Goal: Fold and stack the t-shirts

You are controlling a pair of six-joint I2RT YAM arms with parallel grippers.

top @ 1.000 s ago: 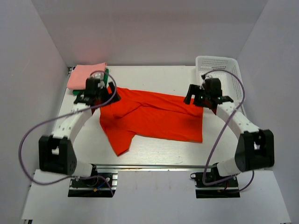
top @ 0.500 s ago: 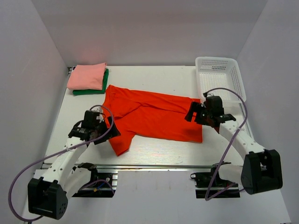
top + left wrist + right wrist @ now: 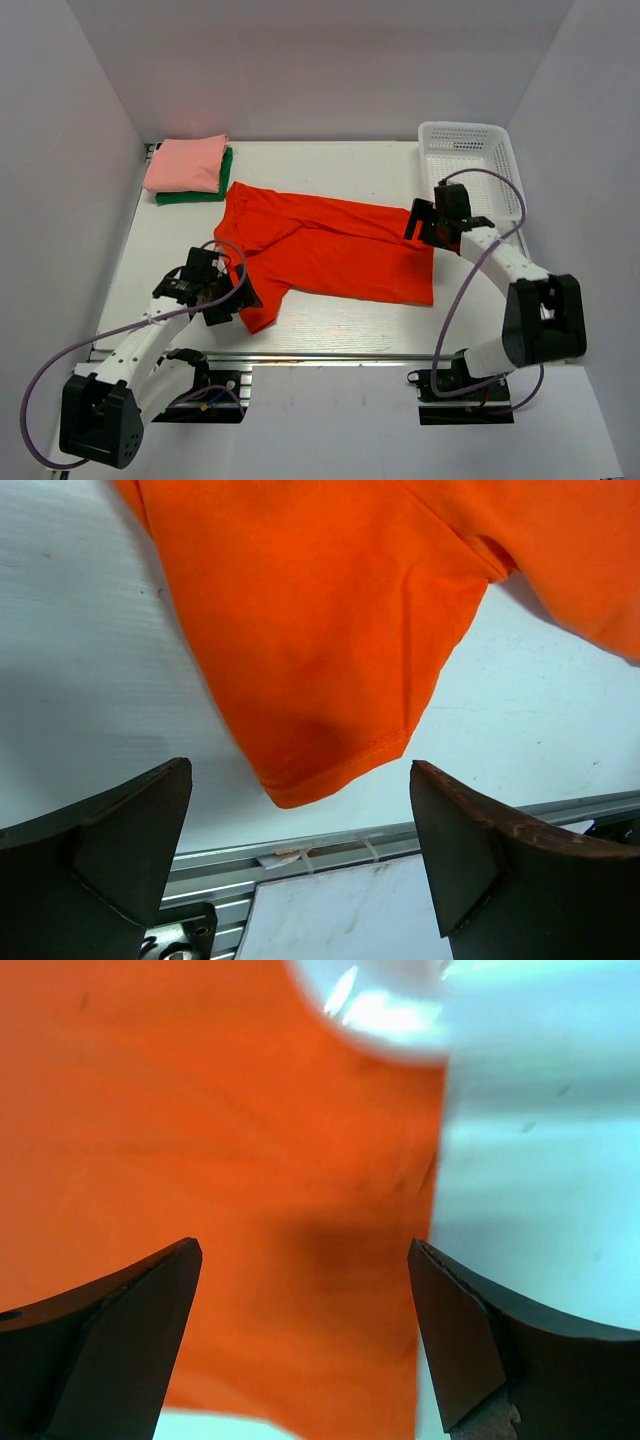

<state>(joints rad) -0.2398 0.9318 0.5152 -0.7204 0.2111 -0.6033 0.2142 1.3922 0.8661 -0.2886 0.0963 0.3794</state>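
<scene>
Left gripper (image 3: 228, 298), seen from above, hangs low over the near-left part of the desk (image 3: 330, 165) with its jaws spread wide, holding nothing. It points at the sleeve tip of the orange-red t-shirt (image 3: 330, 250). That shirt lies unfolded and spread across the middle of the desk, with one sleeve reaching toward the near edge. The right gripper (image 3: 422, 222) is at the shirt's far-right corner, equally wide apart and empty-handed. In the far-left corner the salmon-pink t-shirt (image 3: 187, 162) sits folded on top of the folded dark green t-shirt (image 3: 195, 196), well apart from both arms. A white mesh basket (image 3: 462, 124) stands in the far-right corner, just beyond the right arm.

From the left wrist, the left gripper (image 3: 298, 780) frames the hem of the orange-red t-shirt's (image 3: 320, 620) sleeve. Its two dark fingers (image 3: 130, 840) stand on either side of the sleeve, and I cannot tell whether they touch the cloth. White desk (image 3: 90, 660) shows beside the sleeve, and a metal rail (image 3: 320, 850) runs along the bottom.

From the right wrist, the right gripper (image 3: 305, 1250) hovers open over the orange-red t-shirt (image 3: 200, 1110). The shirt's straight edge runs down between the fingers, with bare desk (image 3: 540, 1160) to its right.
</scene>
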